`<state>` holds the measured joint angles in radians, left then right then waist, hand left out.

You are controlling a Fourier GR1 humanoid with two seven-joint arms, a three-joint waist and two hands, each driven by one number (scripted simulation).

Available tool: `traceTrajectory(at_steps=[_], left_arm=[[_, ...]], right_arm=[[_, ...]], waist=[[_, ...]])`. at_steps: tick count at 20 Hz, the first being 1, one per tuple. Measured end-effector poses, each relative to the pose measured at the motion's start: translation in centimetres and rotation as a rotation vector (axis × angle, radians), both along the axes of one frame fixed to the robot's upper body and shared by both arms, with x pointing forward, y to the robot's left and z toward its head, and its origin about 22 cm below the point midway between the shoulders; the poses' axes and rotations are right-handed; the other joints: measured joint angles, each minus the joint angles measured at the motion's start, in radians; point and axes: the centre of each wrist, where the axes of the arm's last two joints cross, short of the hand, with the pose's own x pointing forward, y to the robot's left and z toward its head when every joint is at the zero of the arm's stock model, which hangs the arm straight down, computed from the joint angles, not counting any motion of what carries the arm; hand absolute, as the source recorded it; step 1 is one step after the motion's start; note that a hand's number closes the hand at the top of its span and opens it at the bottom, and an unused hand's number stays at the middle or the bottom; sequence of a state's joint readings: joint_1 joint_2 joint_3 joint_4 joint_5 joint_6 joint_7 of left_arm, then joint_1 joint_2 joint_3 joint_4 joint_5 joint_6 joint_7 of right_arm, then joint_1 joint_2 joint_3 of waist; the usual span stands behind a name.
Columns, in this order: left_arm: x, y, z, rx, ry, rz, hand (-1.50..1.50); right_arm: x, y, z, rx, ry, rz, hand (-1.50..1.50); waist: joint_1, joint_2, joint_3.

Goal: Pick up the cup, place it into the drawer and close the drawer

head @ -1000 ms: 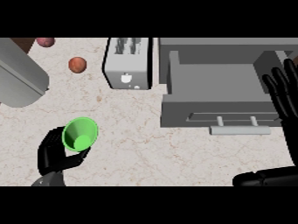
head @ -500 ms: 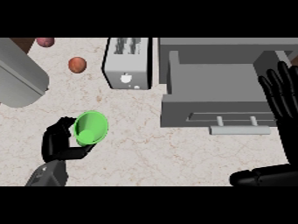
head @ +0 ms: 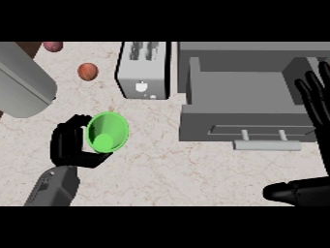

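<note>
1. At my left hand (head: 73, 145), nearest the lower edge of the head view, the fingers are curled round the green cup (head: 107, 132), which is held above the pale stone counter (head: 196, 169), roughly upright and only slightly tilted, so its open mouth faces up.

2. I judge the cup light and stiff, likely smooth plastic, so slippery more than fragile; my hold is on its outer wall, fingers behind and thumb low under the rim, which looks like the sensible place to keep it.

3. If it tilts further, I expect the cup to want to roll in the hand; I would keep the curl round the wall and not shift to the thin rim.

4. At the far right, my right hand (head: 324, 104) rests with fingers straight and raised, holding nothing, beside the right wall of the drawer.

5. Up and to the right of the left hand, well apart from it, the grey drawer (head: 246, 92) stands pulled out, its tray bare and its front handle (head: 266, 141) facing me.

6. Directly beyond the cup, a toaster (head: 144, 72) sits just left of the drawer unit.

7. Farther off, above and left of the left hand, a brown egg-like object (head: 87, 71) and a reddish one (head: 52, 46) lie on the counter, beside a large grey cylinder (head: 10, 80) at the left edge.
</note>
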<state>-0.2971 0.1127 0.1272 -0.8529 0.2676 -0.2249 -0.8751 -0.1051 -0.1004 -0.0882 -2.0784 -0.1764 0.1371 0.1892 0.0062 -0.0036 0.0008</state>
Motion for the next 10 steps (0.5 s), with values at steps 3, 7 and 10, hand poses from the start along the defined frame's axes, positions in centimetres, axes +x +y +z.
traceTrajectory(at_steps=[3, 7, 10], left_arm=[[0.3, -1.0, 2.2, 0.005, -0.037, -0.059, 1.5], [2.0, -3.4, 6.1, 0.0, -0.066, -0.11, 1.5], [2.3, -4.8, 9.1, -0.007, -0.076, -0.133, 1.5]], right_arm=[[-0.2, -0.1, -0.5, 0.005, 0.006, 0.001, -1.5], [-0.2, 0.5, -0.2, -0.001, 0.01, 0.005, -1.5], [-0.2, -0.2, 0.1, -0.002, 0.007, -0.001, -1.5]], waist=[[0.001, -0.001, 0.0], [-0.001, 0.0, 0.0], [-0.002, 0.0, 0.0]])
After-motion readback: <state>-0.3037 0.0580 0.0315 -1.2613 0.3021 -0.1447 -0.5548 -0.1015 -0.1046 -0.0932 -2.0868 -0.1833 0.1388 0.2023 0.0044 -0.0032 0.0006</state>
